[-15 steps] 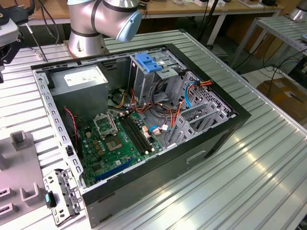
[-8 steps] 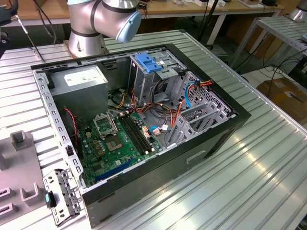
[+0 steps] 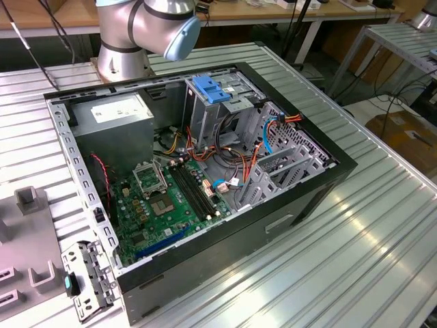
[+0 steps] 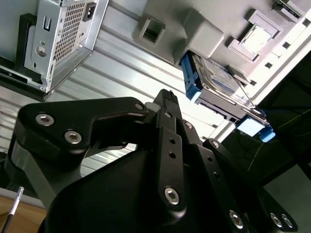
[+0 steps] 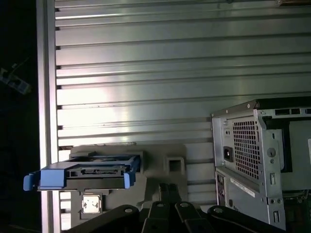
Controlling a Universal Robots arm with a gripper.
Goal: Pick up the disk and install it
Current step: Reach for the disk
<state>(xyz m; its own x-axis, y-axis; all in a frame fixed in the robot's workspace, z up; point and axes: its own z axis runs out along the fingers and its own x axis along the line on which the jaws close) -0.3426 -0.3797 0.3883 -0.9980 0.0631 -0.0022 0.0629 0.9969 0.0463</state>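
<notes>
Gripper is hovering pinched together and empty — the disk is resting in a grey stand ahead, off to one side, well apart.

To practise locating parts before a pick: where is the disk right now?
In the first wrist view the disk rests in a grey holder on the ribbed table, apart from the computer case.

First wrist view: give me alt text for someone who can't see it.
The disk, dark with blue rails, rests on a grey holder on the ribbed metal table, apart from the tool in the foreground. The perforated rear of a computer case stands beside the holder.
</notes>
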